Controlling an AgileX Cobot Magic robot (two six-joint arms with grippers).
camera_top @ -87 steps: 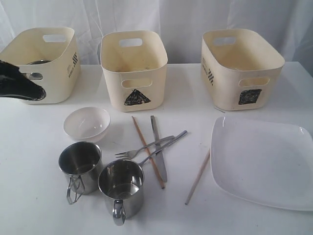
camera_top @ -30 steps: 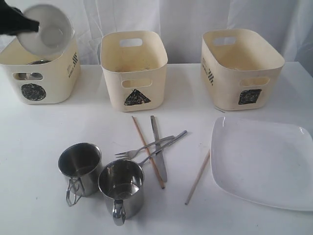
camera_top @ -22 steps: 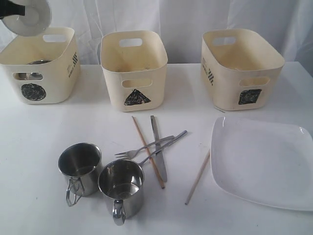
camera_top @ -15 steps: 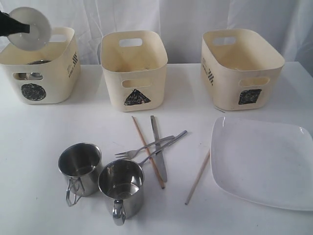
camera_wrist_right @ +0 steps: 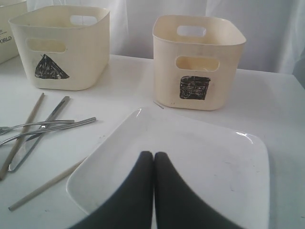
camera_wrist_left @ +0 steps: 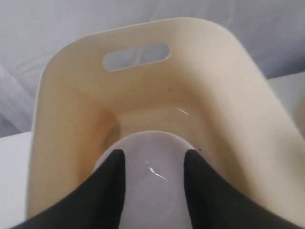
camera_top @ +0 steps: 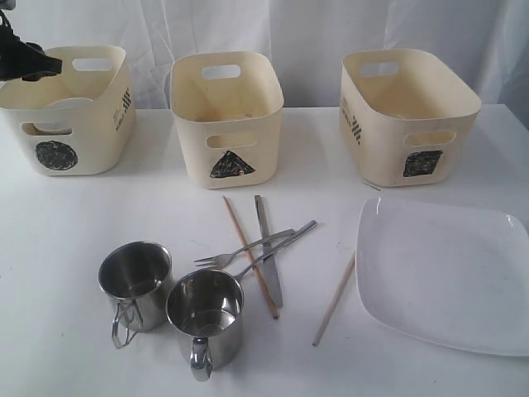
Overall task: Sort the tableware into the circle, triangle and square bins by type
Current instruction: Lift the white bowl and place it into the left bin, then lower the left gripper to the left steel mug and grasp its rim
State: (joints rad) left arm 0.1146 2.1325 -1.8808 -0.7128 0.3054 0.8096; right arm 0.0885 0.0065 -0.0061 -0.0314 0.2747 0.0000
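Left pincer [camera_wrist_left: 153, 153] fingers apart over circle tub [camera_wrist_left: 228, 95]; white bowl [camera_wrist_left: 152, 191] right below them, inside tub where round ware goes, probably free of the fingers, view's tight. Mugs [camera_top: 135, 279] well apart from both pincers, unsorted. Right pincer [camera_wrist_right: 153, 155] pressed together, idle above plate [camera_wrist_right: 214, 157].

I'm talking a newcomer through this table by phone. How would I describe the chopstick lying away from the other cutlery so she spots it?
Find the large white square plate on the right of the table in the exterior view. Just off its left edge lies a wooden chopstick. Unlike the other chopstick, which crosses the fork and spoon, it lies alone.
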